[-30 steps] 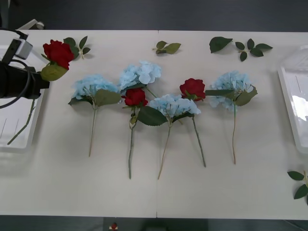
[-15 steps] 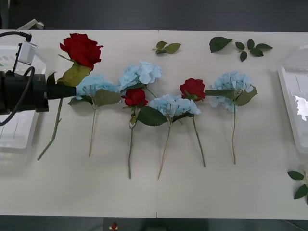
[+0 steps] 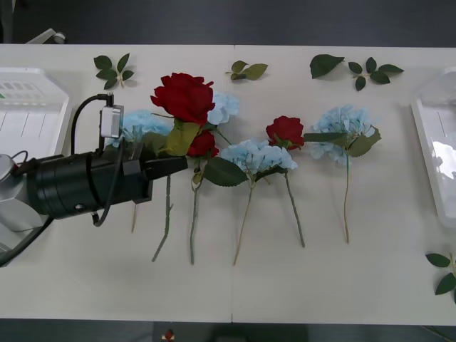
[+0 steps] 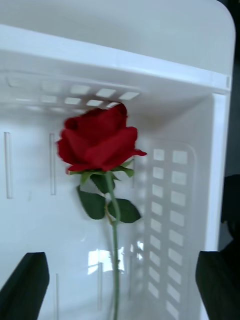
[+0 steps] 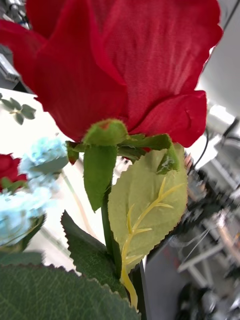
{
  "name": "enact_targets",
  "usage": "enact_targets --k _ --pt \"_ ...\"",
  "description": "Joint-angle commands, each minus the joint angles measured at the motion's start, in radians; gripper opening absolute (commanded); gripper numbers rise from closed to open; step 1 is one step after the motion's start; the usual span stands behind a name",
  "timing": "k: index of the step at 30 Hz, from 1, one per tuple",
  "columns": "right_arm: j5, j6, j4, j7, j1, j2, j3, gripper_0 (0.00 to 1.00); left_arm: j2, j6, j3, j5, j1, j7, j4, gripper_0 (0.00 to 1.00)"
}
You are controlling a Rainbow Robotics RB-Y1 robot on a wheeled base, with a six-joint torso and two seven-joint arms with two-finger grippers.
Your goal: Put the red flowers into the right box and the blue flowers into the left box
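Left gripper (image 3: 171,165) clamps one red rose (image 3: 183,96); four blue hydrangeas (image 3: 258,155) lie tabled.

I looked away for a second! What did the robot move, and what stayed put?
The left gripper, shut on a red rose, carried it from over the left box rightward, above the flower row. The other flowers, both boxes and the loose leaf sprigs stayed where they were.

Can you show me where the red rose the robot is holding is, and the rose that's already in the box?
held red rose (image 3: 183,96), front view, on the bloom.
rose in the right box (image 4: 97,140), right wrist view, on the bloom.
left gripper (image 3: 169,165), front view, fingertips on the stem.
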Motion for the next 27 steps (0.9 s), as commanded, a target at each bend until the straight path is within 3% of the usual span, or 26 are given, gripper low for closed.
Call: enact_targets --k 1,7,11,18,21,27 --pt "-0.118 0.024 -0.112 0.014 0.027 -0.052 -0.009 1.0 -0.101 -0.043 -0.007 0.023 -0.037 -0.01 -0.027 0.0" --pt "-0.327 0.11 -0.378 0.031 0.229 -0.121 -0.223 1.0 -0.211 -0.071 -0.022 0.019 -0.077 -0.01 -0.027 0.0" --pt "-0.467 0.155 -0.591 0.034 0.422 -0.135 -0.402 1.0 -0.239 -0.108 -0.028 0.019 -0.109 -0.01 -0.027 0.0" --pt "-0.956 0.155 -0.787 0.135 0.718 -0.153 -0.594 1.0 -0.26 -0.195 -0.057 0.022 -0.154 -0.01 -0.027 0.0" --pt "-1.066 0.153 -0.878 0.219 0.821 -0.153 -0.644 1.0 -0.279 -0.215 -0.057 0.023 -0.166 -0.01 -0.027 0.0" --pt "-1.224 0.107 -1.051 0.394 0.939 -0.144 -0.655 1.0 -0.32 -0.246 -0.056 0.028 -0.183 -0.01 -0.025 0.0"
